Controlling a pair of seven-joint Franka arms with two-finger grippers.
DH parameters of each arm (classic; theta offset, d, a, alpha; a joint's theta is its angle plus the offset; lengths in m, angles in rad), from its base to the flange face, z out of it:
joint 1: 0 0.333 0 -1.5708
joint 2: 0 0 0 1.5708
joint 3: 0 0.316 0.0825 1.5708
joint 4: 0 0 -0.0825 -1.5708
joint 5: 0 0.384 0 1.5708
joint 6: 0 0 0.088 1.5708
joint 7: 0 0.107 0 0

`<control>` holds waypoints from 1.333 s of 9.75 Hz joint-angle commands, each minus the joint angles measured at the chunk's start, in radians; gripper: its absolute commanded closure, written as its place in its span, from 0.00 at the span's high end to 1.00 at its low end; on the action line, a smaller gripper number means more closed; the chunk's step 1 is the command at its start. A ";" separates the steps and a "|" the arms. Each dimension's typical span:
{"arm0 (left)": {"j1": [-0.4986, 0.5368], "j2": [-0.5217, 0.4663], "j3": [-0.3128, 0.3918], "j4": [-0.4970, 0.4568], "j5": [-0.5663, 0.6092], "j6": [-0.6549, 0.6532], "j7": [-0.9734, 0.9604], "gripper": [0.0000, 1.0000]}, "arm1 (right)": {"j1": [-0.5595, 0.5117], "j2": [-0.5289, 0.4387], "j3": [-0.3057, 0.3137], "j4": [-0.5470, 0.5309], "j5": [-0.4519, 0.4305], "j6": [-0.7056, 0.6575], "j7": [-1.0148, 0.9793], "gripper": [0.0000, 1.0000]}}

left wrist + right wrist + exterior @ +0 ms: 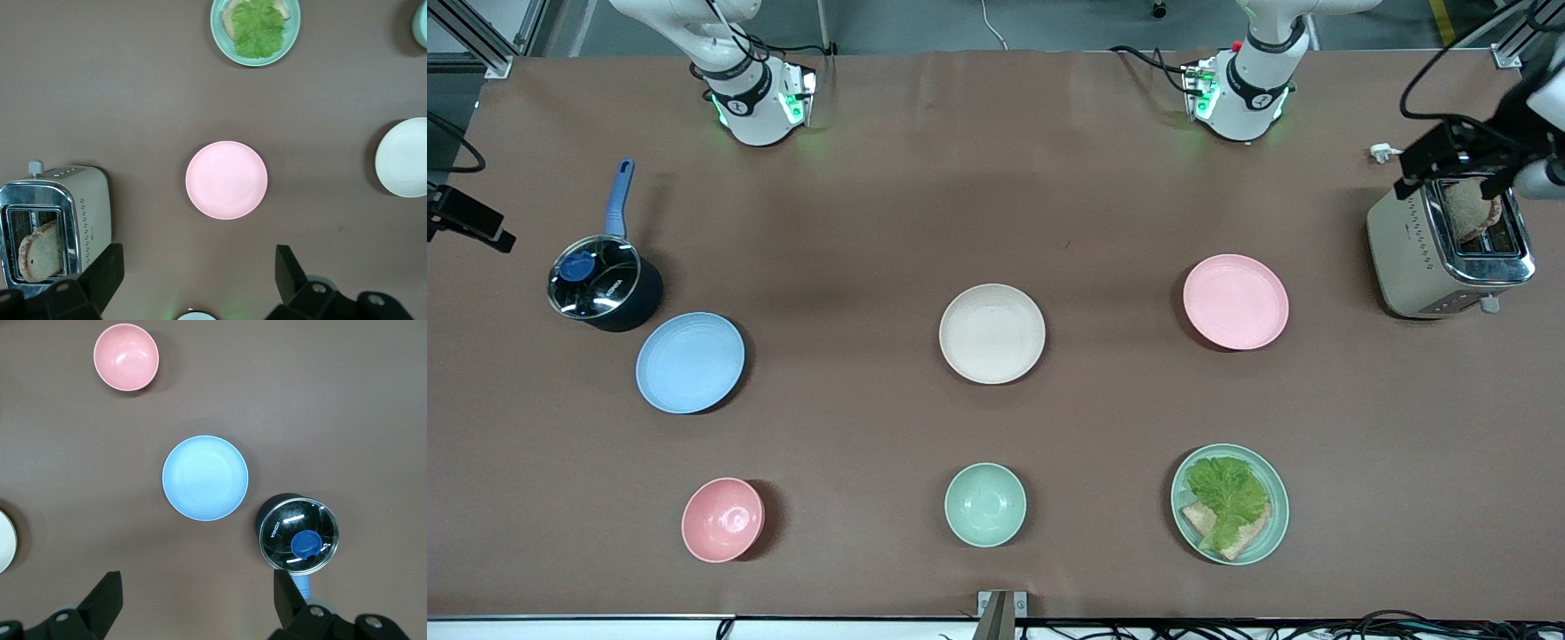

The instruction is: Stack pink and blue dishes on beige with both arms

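Brown table: beige plate (pixel 991 333) lies central as your stacking base. Blue plate (pixel 690 362) lies toward the right arm's end under the spread-fingered right gripper (pixel 193 603); pink plate (pixel 1235 301) lies under the likewise released left gripper (pixel 197 280).

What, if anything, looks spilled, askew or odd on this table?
Nothing stands out. The pink plate, blue plate and beige plate lie flat, apart and empty. Both the left gripper and right gripper hang open above.

Even bright overhead light, soft shadows by dishes, glare on pot lid (pixel 594 277).
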 commanded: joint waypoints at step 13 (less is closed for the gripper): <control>0.003 0.348 0.155 -0.769 -0.291 0.868 0.398 0.80 | -0.028 0.548 -0.284 -0.381 0.773 0.606 -0.927 0.84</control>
